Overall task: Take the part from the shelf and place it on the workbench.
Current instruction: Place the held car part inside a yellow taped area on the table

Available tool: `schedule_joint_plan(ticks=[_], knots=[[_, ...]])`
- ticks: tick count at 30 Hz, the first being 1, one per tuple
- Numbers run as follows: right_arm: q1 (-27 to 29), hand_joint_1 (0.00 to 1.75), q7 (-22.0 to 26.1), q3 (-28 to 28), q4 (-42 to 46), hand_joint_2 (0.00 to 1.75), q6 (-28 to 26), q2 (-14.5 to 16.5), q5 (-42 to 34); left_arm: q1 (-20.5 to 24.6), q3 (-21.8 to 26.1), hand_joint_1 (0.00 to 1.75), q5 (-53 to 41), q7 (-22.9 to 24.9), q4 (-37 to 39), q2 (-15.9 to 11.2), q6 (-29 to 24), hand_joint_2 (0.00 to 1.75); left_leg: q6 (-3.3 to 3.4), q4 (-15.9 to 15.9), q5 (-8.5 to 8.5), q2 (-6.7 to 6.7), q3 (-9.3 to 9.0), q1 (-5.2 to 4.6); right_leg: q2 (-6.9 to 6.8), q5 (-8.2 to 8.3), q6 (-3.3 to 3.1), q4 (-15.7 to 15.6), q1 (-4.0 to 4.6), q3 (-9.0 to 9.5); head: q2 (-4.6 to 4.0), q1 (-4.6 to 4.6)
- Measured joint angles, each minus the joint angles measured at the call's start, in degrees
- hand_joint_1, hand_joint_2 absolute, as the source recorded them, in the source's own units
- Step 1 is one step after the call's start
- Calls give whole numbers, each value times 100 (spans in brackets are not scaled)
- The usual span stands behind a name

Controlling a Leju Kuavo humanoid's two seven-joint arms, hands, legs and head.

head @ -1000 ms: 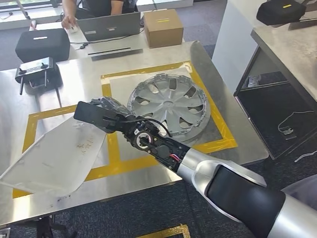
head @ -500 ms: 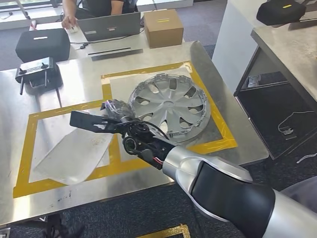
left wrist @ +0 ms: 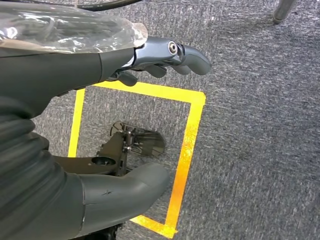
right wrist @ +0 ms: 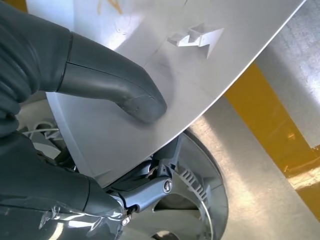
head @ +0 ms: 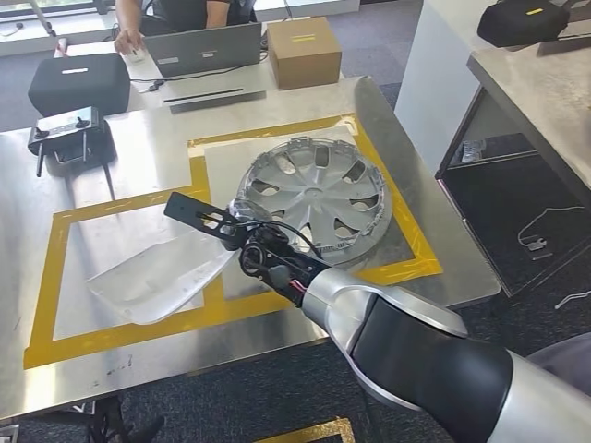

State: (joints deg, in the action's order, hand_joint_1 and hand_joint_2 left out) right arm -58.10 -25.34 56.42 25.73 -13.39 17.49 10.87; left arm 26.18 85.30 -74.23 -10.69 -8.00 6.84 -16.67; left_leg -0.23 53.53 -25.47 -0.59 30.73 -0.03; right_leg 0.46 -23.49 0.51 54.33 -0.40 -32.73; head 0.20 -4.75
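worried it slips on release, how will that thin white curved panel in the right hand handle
The thin white curved plastic panel probably flexes: it is a broad sheet that the right hand pinches at one edge. It looks light for its size. Its smooth face under the thumb could slip.

A brushed-metal desk (head: 446, 258) marked with yellow tape (head: 126, 332) stands on dark grey carpet (head: 391, 37), bright with daylight glare. Behind it a person (head: 177, 11) sits at a laptop (head: 206, 48) beside a cardboard box (head: 305, 51) and a black case (head: 78, 83). A second metal bench (head: 536, 92) stands to the right.
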Motion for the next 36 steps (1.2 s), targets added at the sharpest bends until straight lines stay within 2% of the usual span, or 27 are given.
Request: schedule_joint_plan(ticks=[7, 14, 20, 28, 34, 36], knots=[[8, 175, -159, -52, -20, 175, -736, 79, -1099, 0, -1, 0, 0, -1, 0, 8, -32, 175, 0, 0, 0, 0, 0, 0, 0, 0, 0, 0, 0, 1, 0, 0], [-22, 175, -233, 12, -20, 175, -1033, 150, -1707, 0, -1, 0, 1, -10, 0, 11, -47, 175, 0, 0, 0, 0, 0, 0, 0, 0, 0, 0, 0, 1, 0, 0], [-156, 175, -246, 326, -18, 175, -1443, 192, -2375, -2, -1, 0, 9, -106, 0, 11, -75, 175, 0, 0, 0, 0, 0, 0, -1, 0, 0, 0, 0, 2, 0, 1], [-336, 175, -426, 814, -19, 175, -1766, 213, -2573, -3, -1, 0, -1, -180, 0, 17, -84, 175, 0, 0, 0, 0, 0, 0, -1, 0, 0, 0, 0, 1, 0, -1], [-399, 175, -406, 1093, -22, 175, -1803, 214, -2612, -3, -1, 0, -20, -206, 0, 26, -86, 175, 0, 0, 0, 0, 0, 0, -1, 0, 0, -1, -1, 2, 0, 0], [-401, 87, -406, 1142, -22, 87, -1804, 214, -2617, -3, -1, 0, -20, -210, 0, 28, -87, 175, 0, 0, 0, 0, 0, 0, -1, 0, 0, -1, -1, 2, 0, 0]])
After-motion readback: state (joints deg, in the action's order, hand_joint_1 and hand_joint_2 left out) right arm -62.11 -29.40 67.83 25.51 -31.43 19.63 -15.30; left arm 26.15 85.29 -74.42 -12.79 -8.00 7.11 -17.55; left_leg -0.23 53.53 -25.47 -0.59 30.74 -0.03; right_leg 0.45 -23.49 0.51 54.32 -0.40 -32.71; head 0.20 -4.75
